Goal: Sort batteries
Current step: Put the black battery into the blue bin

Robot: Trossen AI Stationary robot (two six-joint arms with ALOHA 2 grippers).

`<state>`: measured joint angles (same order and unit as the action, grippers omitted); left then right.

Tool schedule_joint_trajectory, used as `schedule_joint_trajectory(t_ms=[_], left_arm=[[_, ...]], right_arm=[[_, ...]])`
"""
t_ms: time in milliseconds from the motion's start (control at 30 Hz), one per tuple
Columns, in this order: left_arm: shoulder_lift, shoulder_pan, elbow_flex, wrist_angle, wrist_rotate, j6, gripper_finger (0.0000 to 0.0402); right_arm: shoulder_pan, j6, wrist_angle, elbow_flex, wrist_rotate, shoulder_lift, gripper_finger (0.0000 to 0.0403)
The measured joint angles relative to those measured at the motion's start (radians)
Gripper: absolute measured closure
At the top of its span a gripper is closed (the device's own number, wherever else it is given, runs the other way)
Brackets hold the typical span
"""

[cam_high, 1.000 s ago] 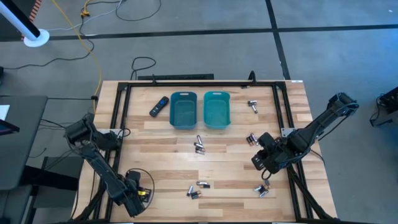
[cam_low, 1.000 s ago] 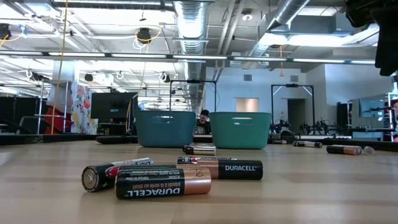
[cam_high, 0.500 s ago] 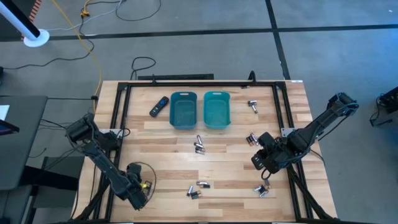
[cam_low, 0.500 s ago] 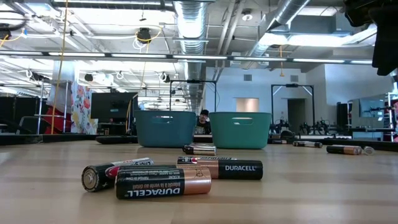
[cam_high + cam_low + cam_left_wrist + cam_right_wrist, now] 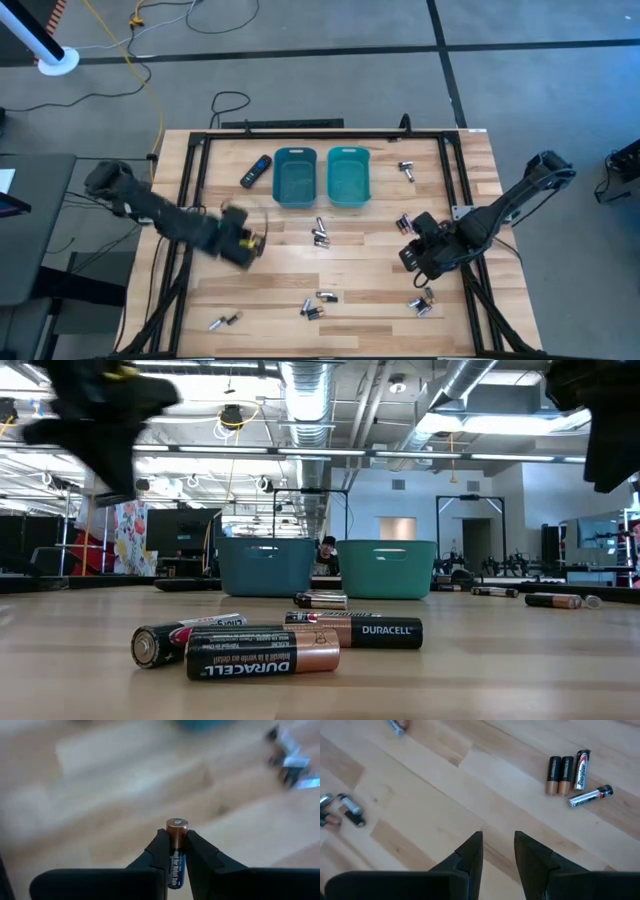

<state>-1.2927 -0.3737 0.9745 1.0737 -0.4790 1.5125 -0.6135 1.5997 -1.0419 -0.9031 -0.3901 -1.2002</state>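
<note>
My left gripper [image 5: 243,245] hovers blurred over the table's left half, near the blue bin [image 5: 295,177], and is shut on a dark battery with a copper end [image 5: 177,829]. In the low view it is a dark blur at the upper left [image 5: 100,410]. My right gripper [image 5: 497,840] is open above bare wood on the right side [image 5: 412,258]. Loose batteries lie flat in small groups: mid-table [image 5: 320,234], near edge [image 5: 318,301], right [image 5: 405,224], near right [image 5: 422,304], far right [image 5: 407,168], near left [image 5: 225,320]. My left gripper pinches the dark battery between its two fingers [image 5: 159,851], which lie along its length. The dark body [image 5: 176,866] sits between them and the copper end pokes out past the fingertips. The battery is lifted clear of the table.
A teal bin [image 5: 348,176] stands beside the blue one at the far middle. A flat black remote with a blue button [image 5: 256,170] lies left of them. A black frame [image 5: 195,190] runs along the table's sides. In the low view several batteries [image 5: 265,648] lie close in front.
My left arm has swung quickly from the near left corner up and toward the table's middle and the bins, carrying the battery. Two batteries now show on the wood where it had been.
</note>
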Motion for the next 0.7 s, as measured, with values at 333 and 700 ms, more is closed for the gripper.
schedule_joint_trajectory(t_ms=[333,700], left_arm=[[0.04,0.632,0.025,-0.38,0.231,-0.883,0.037],[-0.323,0.905,0.272,-0.396,0.502,-1.382,0.037]], right_arm=[[0.06,0.093,0.126,0.0,0.0,-0.111,0.0274],[0.119,0.233,0.141,0.0,0.0,-0.129,0.0274]])
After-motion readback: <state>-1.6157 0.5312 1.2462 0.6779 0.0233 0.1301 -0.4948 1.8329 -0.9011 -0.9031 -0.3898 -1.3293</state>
